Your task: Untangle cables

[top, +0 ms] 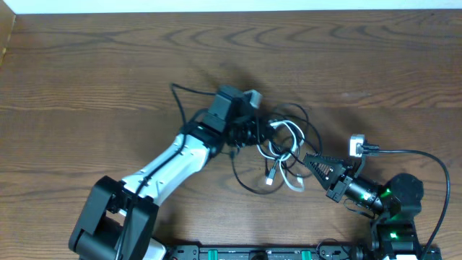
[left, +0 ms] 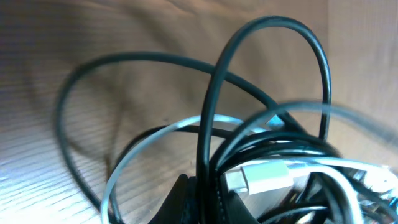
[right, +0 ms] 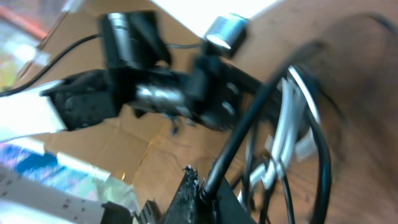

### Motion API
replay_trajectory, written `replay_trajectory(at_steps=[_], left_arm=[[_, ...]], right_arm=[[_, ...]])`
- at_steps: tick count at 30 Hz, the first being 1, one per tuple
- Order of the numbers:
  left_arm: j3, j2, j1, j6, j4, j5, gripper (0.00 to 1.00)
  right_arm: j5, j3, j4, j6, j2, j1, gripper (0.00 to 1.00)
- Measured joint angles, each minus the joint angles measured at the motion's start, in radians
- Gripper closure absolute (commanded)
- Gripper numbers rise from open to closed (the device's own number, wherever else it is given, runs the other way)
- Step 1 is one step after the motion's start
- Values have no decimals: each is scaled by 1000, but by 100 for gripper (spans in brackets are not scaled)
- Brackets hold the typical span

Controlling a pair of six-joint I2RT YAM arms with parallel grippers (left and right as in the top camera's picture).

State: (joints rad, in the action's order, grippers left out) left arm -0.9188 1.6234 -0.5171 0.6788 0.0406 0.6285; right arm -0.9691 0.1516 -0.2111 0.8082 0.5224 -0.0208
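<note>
Looping cables point(left: 206, 124), glossy black and white, tangle on grained wooden table point(top: 108, 72)

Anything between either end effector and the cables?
Nothing visible. The left end effector is shut on the cables at the tangle's left side; the right end effector is shut on a black cable at its right edge.

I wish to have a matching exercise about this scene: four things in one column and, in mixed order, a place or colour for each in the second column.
Column one:
1. left hand
2. right hand
3. white cable
4. table

Column two:
A. brown wood, under everything
B. at the right side of the tangle, shut on a black cable
C. looped in the middle of the tangle
D. at the left side of the tangle, shut on a black cable

Pairs: 1-D, 2-B, 3-C, 4-A
</note>
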Motion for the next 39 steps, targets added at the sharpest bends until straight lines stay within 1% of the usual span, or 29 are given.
replay_trajectory(at_steps=[1,2,4,5,6,8,9,11,12,15,16,18,19,20,21,23,24,25,26,30,33,36,39], left_arm=[[0,0,17,44,1,-7,92],[0,0,32,85,3,-18,92],[0,0,64,160,3,-39,92],[0,0,73,183,3,-46,92],[0,0,80,206,3,-55,92],[0,0,82,237,7,-63,92],[0,0,82,246,9,-64,92],[0,0,80,265,10,-66,92],[0,0,79,268,10,-67,92],[0,0,78,280,11,-66,92],[0,0,78,283,11,-64,92],[0,0,78,289,9,-49,92],[0,0,78,290,7,-37,92],[0,0,78,290,6,-25,92],[0,0,78,290,6,-16,86],[0,0,77,277,7,-2,54],[0,0,77,258,10,-2,43],[0,0,77,240,21,-6,36],[-2,0,77,219,47,-19,30],[-2,0,76,168,188,-135,28],[-2,0,67,142,239,-237,29],[-2,0,40,106,235,-305,29],[-2,0,-6,57,193,-350,29]], right_arm=[[11,1,45,3,0,0,82],[26,2,102,5,-2,0,78],[57,4,192,8,-6,0,73],[77,4,240,7,-6,0,68],[97,4,282,10,-6,0,59],[130,3,341,13,-6,0,52],[140,3,358,13,-6,0,48],[159,3,375,13,-6,0,37],[164,3,378,15,-6,0,29],[177,3,378,14,-6,0,14],[181,3,378,17,-6,0,11],[184,3,378,14,-6,0,7],[185,3,378,14,-6,0,2],[185,3,379,17,-6,0,1],[185,3,379,14,-6,0,1],[185,3,378,14,-6,0,1],[186,3,379,14,-6,0,1],[186,3,379,14,-6,0,1],[186,3,379,14,-6,0,1],[186,3,387,14,-6,0,1],[188,3,389,14,-6,0,1],[197,3,390,14,-6,0,1],[204,3,390,14,-6,0,1]])
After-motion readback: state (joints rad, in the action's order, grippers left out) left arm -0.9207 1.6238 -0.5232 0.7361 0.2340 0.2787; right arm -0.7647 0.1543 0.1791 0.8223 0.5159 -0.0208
